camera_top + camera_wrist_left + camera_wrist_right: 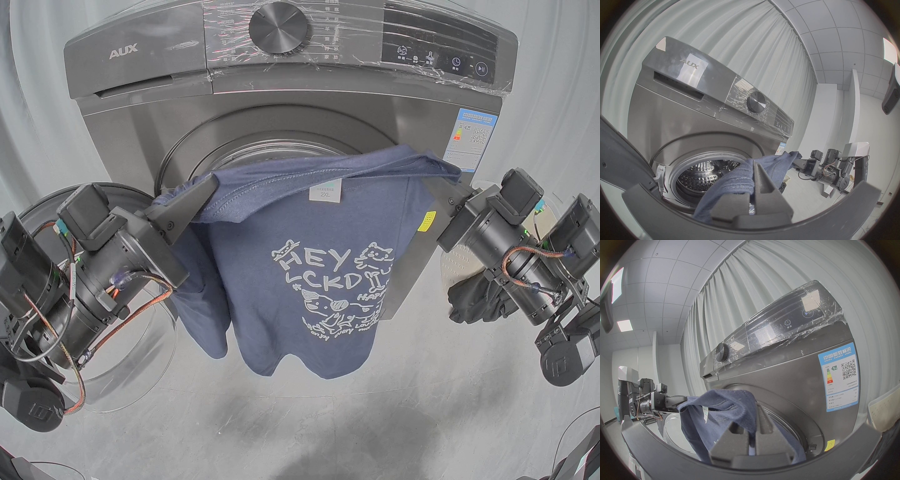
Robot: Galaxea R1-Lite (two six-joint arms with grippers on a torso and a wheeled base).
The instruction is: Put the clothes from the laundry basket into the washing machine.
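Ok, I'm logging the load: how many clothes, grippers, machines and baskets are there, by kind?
Clothes: 2 (T-shirt, dark garment)
Grippers: 2 (left gripper, right gripper)
Washing machine: 1
Basket: 1
Total: 6

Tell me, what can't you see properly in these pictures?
- Head view: the T-shirt covers most of the drum opening.
- Head view: the right arm hides most of the laundry basket, so its contents can't be counted.
- Right wrist view: the laundry basket is cut off by the edge.

Bright even light, glowing ceiling panels [624, 325], fisheye-curved edges
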